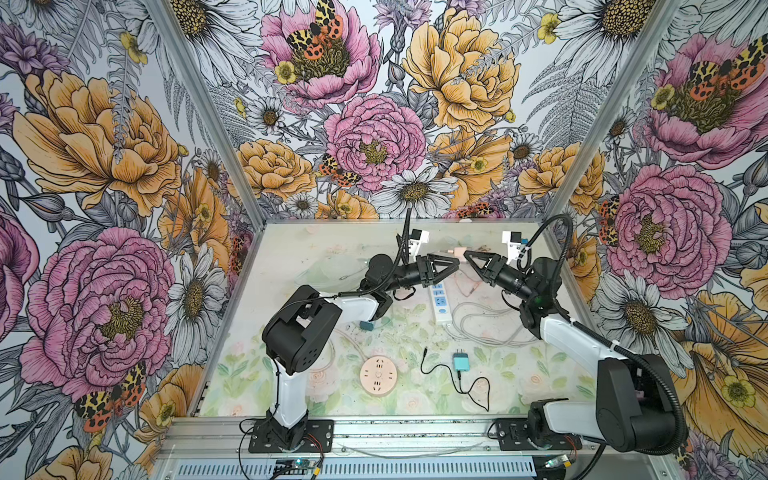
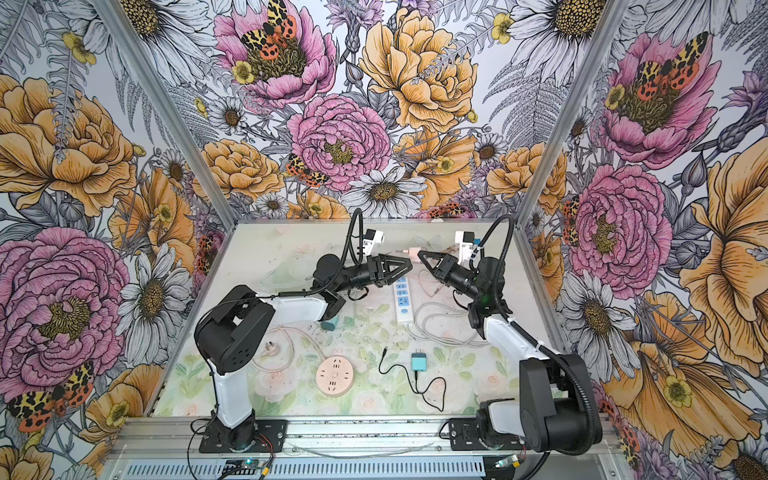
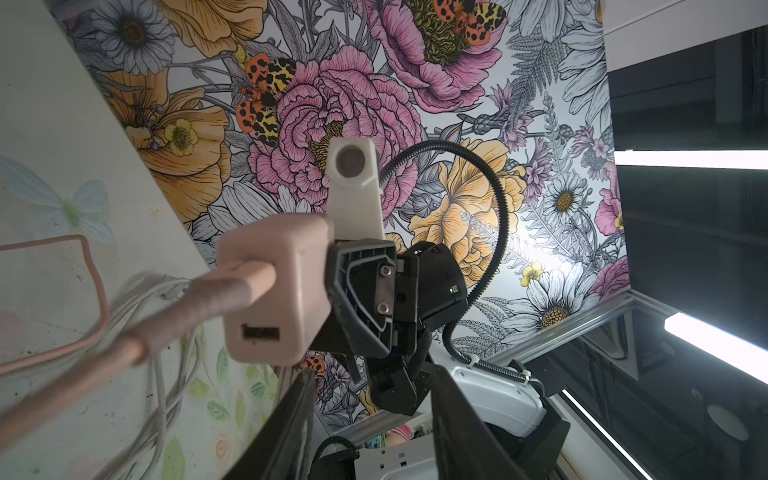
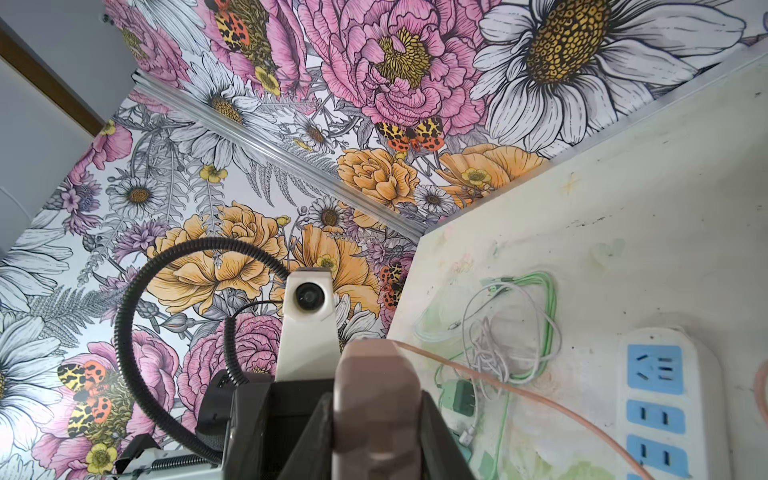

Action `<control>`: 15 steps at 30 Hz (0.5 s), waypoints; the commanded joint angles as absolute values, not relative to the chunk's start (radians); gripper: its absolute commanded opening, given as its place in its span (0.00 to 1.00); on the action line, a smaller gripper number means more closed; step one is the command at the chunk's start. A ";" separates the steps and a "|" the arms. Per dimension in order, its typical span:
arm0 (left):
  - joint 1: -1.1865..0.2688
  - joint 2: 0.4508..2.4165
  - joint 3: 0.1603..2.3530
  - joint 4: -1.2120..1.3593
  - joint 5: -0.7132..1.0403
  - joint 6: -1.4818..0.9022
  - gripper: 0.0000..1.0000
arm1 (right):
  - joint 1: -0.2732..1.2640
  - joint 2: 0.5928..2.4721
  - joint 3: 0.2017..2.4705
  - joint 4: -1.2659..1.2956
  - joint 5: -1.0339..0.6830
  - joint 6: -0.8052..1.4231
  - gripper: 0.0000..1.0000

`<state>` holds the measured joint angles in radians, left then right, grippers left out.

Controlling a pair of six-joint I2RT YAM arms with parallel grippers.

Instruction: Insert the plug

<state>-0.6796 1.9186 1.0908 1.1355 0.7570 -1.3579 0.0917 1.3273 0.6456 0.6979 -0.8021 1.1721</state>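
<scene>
Holding the pink plug (image 3: 274, 286) in mid-air over the far end of the table (image 1: 291, 257), the right gripper (image 1: 468, 257) is clamped on its body, prob. to steady it near the power strip (image 1: 441, 301). Left gripper (image 1: 454, 264) sits just beside it, jaws apart & empty, likely for a re-grip. Plug: blocky, rounded corners, w/ a USB port (image 3: 260, 332) and a pink cable (image 3: 124, 349) trailing.

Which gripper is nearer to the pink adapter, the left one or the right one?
Right. The right gripper is shut on the pink adapter; the left gripper is close beside it, jaws apart, not gripping it.
</scene>
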 commanded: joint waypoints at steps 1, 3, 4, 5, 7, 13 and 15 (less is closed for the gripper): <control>-0.680 1.898 1.098 1.190 0.778 -1.324 0.47 | 0.093 1.331 0.643 0.799 -0.827 1.231 0.07; -0.680 1.904 1.105 1.169 0.778 -1.321 0.47 | 0.095 1.321 0.638 0.803 -0.833 1.239 0.07; -0.680 1.907 1.105 1.164 0.778 -1.317 0.47 | 0.095 1.312 0.637 0.800 -0.833 1.238 0.07; -0.681 1.907 1.104 1.163 0.779 -1.317 0.47 | 0.093 1.304 0.638 0.794 -0.831 1.236 0.07; -0.684 1.906 1.098 1.152 0.787 -1.314 0.47 | 0.092 1.284 0.651 0.754 -0.828 1.217 0.07; -0.688 1.870 1.074 1.011 0.765 -1.213 0.47 | 0.097 1.266 0.685 0.701 -0.835 1.207 0.05; -0.685 1.870 1.083 0.988 0.765 -1.199 0.47 | 0.101 1.261 0.680 0.704 -0.834 1.213 0.05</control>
<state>-0.6815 1.9083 1.0843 1.0428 0.7574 -1.2690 0.0929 1.2926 0.6518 0.6895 -0.8177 1.2125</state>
